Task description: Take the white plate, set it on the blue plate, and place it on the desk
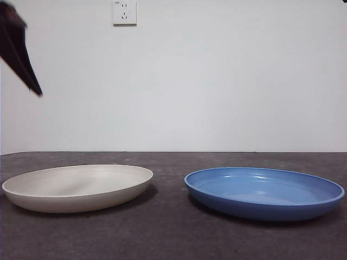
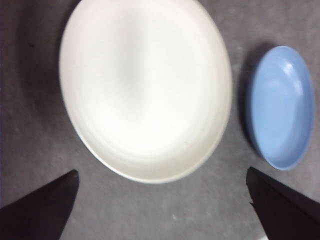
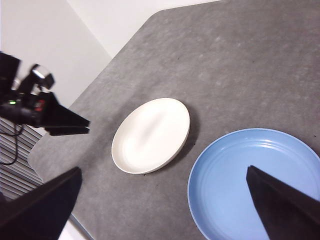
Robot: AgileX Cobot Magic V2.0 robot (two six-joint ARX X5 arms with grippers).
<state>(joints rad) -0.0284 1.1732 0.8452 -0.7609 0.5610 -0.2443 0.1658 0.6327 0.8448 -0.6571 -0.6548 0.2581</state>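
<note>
The white plate lies flat on the desk at the left. To its right, a gap apart, rests the blue plate. My left gripper hovers open above the white plate, near its rim, touching nothing; the blue plate shows beside it. In the front view that arm is a black tip at the upper left. High over the desk, my right gripper is open and empty, looking down on the blue plate and the white plate.
A white wall with a socket stands behind the desk. The left arm shows in the right wrist view near the desk's corner edge. Both plates hold nothing.
</note>
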